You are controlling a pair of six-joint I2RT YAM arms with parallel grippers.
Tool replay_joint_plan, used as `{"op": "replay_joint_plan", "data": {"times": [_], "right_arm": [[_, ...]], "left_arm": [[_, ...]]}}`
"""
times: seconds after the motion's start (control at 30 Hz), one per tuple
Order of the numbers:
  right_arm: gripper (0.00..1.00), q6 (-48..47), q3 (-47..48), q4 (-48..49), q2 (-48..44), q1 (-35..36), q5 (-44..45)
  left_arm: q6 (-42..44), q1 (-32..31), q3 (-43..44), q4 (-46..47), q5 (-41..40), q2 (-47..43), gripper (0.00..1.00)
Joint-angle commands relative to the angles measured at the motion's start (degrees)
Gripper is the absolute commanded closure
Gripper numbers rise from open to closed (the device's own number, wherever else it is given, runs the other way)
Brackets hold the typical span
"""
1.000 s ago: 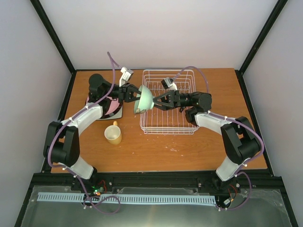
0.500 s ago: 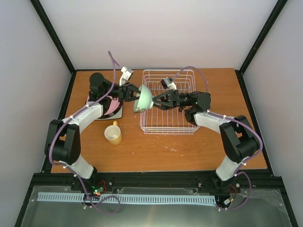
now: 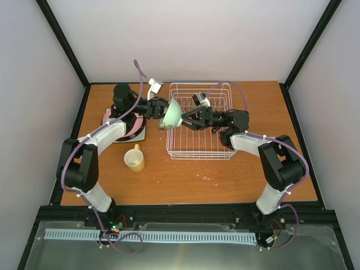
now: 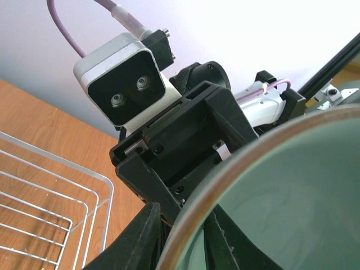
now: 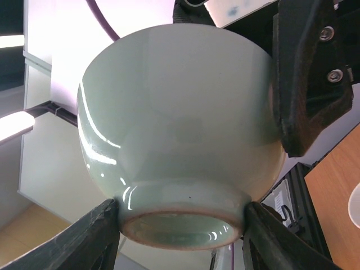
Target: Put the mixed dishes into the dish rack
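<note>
No text, label, brand, number or sign can be read in any of the three views. In the right wrist view a bluish smudge on the white housing at the top edge may be a mark, but it is too blurred to make out
</note>
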Motion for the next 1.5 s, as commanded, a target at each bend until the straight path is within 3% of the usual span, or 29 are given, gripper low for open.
{"op": "replay_joint_plan", "data": {"times": [0.0, 0.2, 0.3, 0.4, 0.6, 0.8, 1.07, 1.3, 1.4, 1.47], "right_arm": [[0.97, -1.6, -0.65, 10.1, 0.26, -0.8, 1.75], [0.97, -2.1, -2.36, 10.09, 0.74, -3.59, 1.47], [0.97, -2.32, -3.14, 10.09, 0.95, -4.71, 0.96], [0.97, -2.63, -4.07, 10.09, 0.96, -5.69, 0.63], [0.97, -2.98, -5.36, 10.09, 1.84, -6.8, -0.14], [0.97, -3.74, -6.98, 10.09, 2.83, -8.44, -1.01], [0.97, -5.18, -9.38, 10.1, 4.17, -10.94, -2.47], [0.97, -7.93, -12.96, 9.28, 3.37, -15.37, -4.68], [0.97, -15.35, -13.17, 0.75, 0.88, -16.78, -5.03], [0.97, -28.85, -12.22, -19.78, -3.26, -17.23, -4.54]], "left_arm": [[3.2, -1.02, 3.05, -3.12, -3.2, 1.66, 0.77], [5.99, -1.02, 4.69, -7.64, -3.35, 2.67, 0.66], [12.25, -0.94, 7.25, -15.84, -4.76, 3.1, 0.62], [17.41, -0.91, 9.98, -22.97, -6.28, 3.99, 0.61], [18.41, -0.64, 12.21, -24.63, -6.31, 6.42, 0.59], [25.35, 0.74, 16.85, -34.81, -8.91, 8.21, 0.58], [28.07, 4.02, 19.46, -38.5, -10.33, 10.12, 0.58], [35.32, 6.64, 24.38, -49.05, -15.79, 10.31, 0.58], [36.62, 7.78, 24.72, -50.92, -17.68, 8.99, 0.58], [37.12, 8.67, 24.9, -51.65, -18.13, 8.15, 0.59]]}}
